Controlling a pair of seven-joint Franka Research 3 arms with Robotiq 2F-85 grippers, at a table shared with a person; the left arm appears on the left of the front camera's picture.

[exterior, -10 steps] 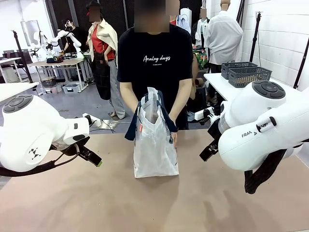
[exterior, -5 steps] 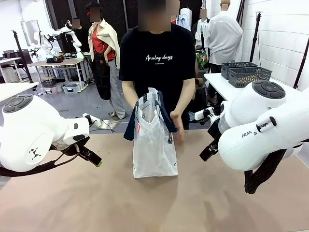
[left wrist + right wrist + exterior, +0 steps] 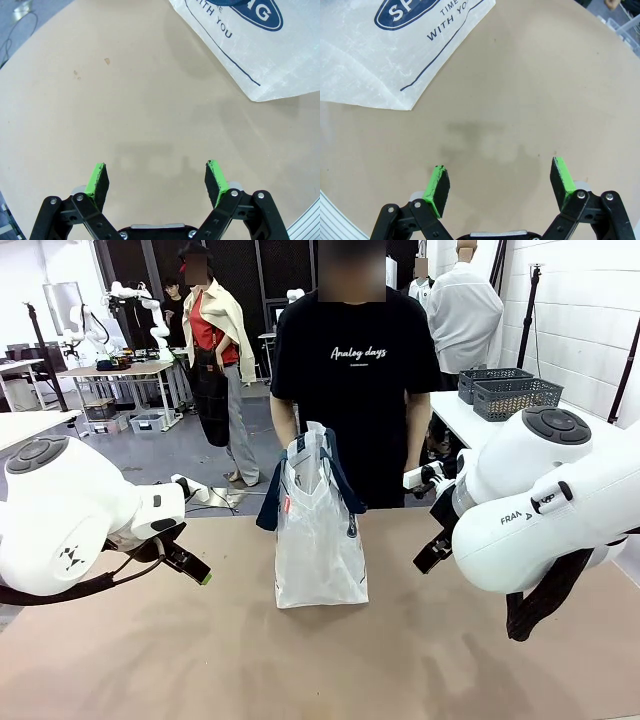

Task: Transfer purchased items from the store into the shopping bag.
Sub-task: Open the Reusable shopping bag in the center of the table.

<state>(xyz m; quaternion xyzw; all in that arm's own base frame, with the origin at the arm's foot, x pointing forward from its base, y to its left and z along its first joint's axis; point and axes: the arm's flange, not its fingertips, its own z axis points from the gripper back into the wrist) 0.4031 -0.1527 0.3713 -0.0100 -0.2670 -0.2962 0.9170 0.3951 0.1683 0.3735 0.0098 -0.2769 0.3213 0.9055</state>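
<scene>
The shopping bag [image 3: 320,540], translucent white with dark blue handles and a small red tag, stands upright at the table's middle, nearer the far edge. The left wrist view catches its lower corner with the blue logo [image 3: 250,40], and so does the right wrist view [image 3: 380,50]. My left gripper [image 3: 192,567] hangs open over bare table left of the bag, nothing between its green pads [image 3: 97,177]. My right gripper [image 3: 432,552] hangs open to the bag's right, also empty [image 3: 500,182]. The purchased items are out of view.
A person in a black T-shirt [image 3: 355,370] stands behind the bag, arms at the sides. Two dark grey mesh baskets [image 3: 508,392] sit on a white side table at the back right; I cannot tell whether either is the store. Bare tan tabletop [image 3: 320,660] stretches in front.
The person has let go of the bag, dropped both hands and stepped toward picture right. The bag stays standing. Neither arm has moved.
</scene>
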